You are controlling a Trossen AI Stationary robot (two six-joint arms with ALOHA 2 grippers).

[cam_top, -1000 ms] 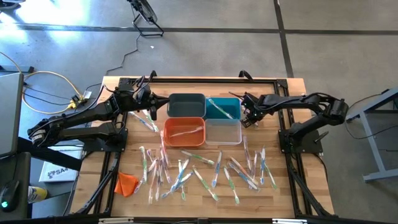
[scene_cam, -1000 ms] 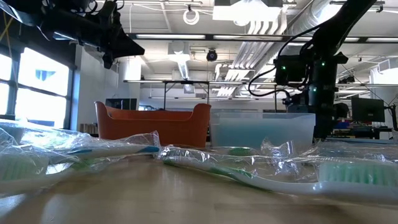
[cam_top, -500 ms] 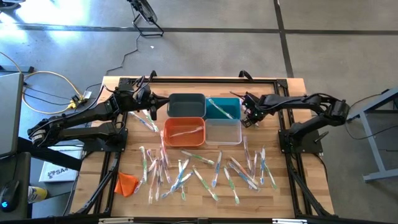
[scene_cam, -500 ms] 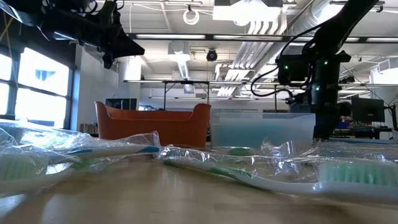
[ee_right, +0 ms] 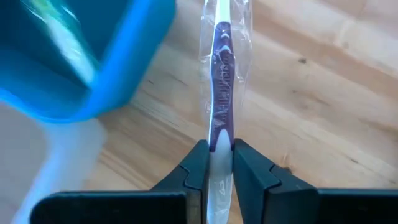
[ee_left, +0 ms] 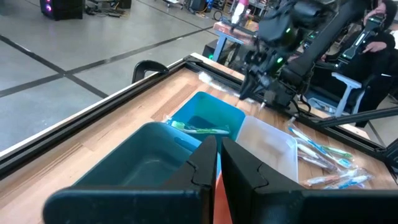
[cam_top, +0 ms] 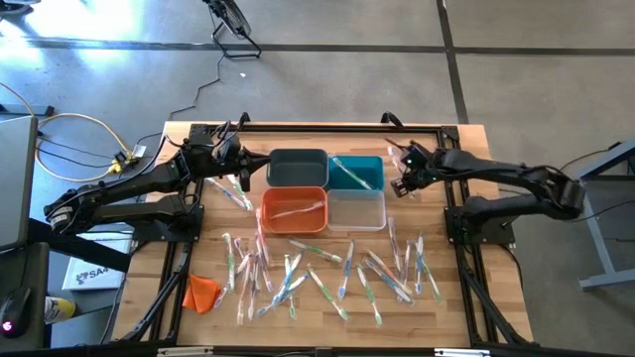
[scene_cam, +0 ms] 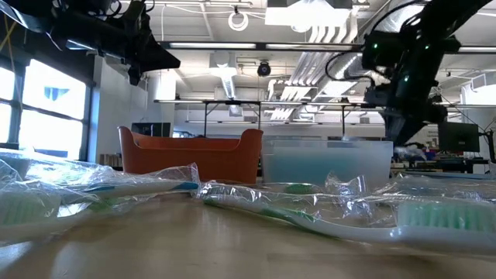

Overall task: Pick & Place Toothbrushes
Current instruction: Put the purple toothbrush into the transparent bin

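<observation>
Many wrapped toothbrushes [cam_top: 327,273] lie scattered on the near half of the wooden table. My right gripper [cam_top: 404,180] hovers just right of the teal bin [cam_top: 357,171] and is shut on one wrapped toothbrush [ee_right: 222,81] with a purple and white handle. My left gripper [cam_top: 241,178] waits left of the dark grey bin [cam_top: 298,166], raised above the table, its fingers [ee_left: 205,165] shut with nothing seen between them. One green toothbrush [ee_left: 198,129] lies in the teal bin and one white toothbrush [cam_top: 294,210] lies in the orange bin [cam_top: 268,220]. My right gripper pinches the toothbrush's wrapped handle [ee_right: 221,134] between its two fingers. The toothbrush lies across the fingers and reaches out to both sides of them. It is held over the bare wood beside the teal bin's wall [ee_right: 124,56].
The clear bin [cam_top: 357,210] stands near of the teal one, beside the orange bin. A small orange cloth lump [cam_top: 201,292] lies at the near left. A loose toothbrush [cam_top: 230,193] lies under my left arm. Black rails frame the table's edges [cam_top: 317,127].
My right gripper has risen and tipped with the toothbrush. Its arm has stretched out to the right.
</observation>
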